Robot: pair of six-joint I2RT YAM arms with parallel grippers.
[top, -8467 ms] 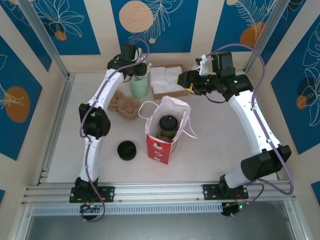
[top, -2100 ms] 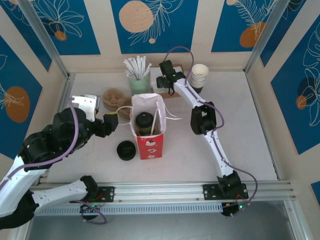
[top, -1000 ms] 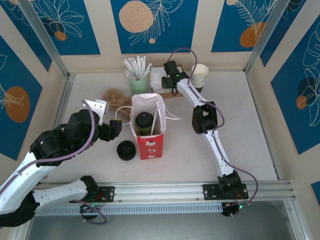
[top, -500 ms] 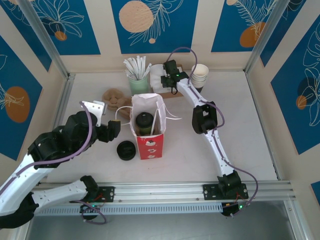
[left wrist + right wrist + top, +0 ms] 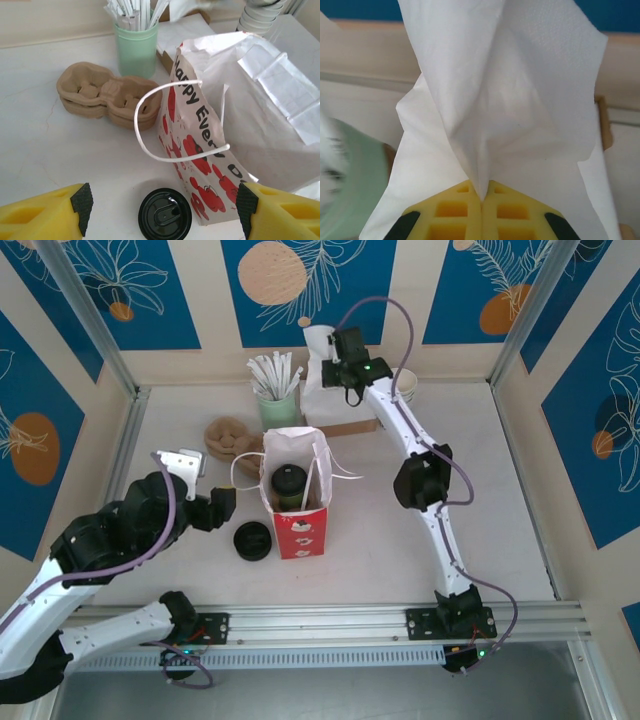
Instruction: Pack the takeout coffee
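The takeout coffee [image 5: 289, 483], black lid up, stands inside the open white and red paper bag [image 5: 297, 502] at the table's middle. My left gripper [image 5: 224, 506] hovers open just left of the bag, with nothing between its yellow fingers [image 5: 75, 207]. In the left wrist view the bag [image 5: 210, 150] hides the cup, and its handle loops toward me. My right gripper [image 5: 328, 358] is raised at the back and shut on a white napkin [image 5: 318, 348]. The napkin [image 5: 510, 100] hangs pinched between the closed right gripper [image 5: 482, 197].
A low stack of black lids [image 5: 253, 540] lies left of the bag, under my left gripper [image 5: 162, 205]. Behind it are a brown cup carrier [image 5: 228, 436], a green cup of straws [image 5: 278, 400], a napkin box [image 5: 345, 415] and stacked white cups [image 5: 406, 386].
The right gripper closed on a napkin and began pulling it up from the box. The left arm rose and drew back far to the left, opening wider.
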